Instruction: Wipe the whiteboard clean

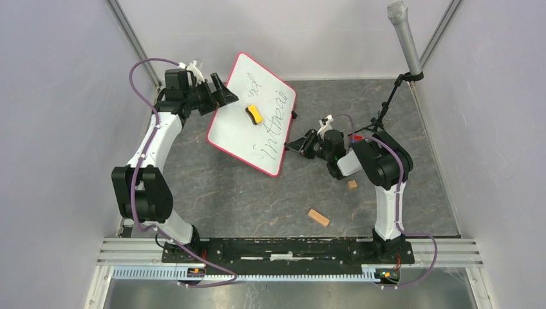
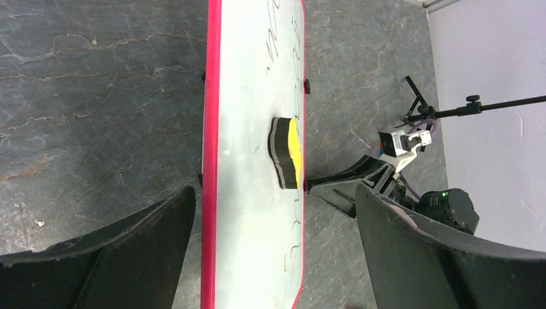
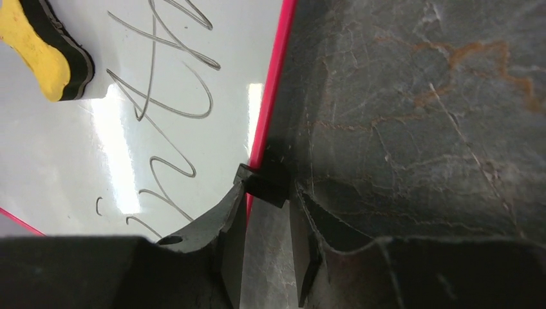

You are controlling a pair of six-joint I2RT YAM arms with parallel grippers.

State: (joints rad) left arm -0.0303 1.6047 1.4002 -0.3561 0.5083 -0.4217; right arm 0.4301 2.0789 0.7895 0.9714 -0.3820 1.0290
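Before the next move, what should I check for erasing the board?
1. Find the eraser: ok, lying loose on the whiteboard.
2. Grip on the eraser: not ok, neither gripper holds it.
3. State of the left gripper: ok, open wide at the board's edge.
4. Hold of the right gripper on the clip: cannot tell, fingertips flank it.
5. Check the writing: not ok, black script unerased.

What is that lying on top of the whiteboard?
A yellow-and-black eraser lies on the whiteboard, amid black handwriting. Any writing under the eraser is covered, so it cannot be seen.
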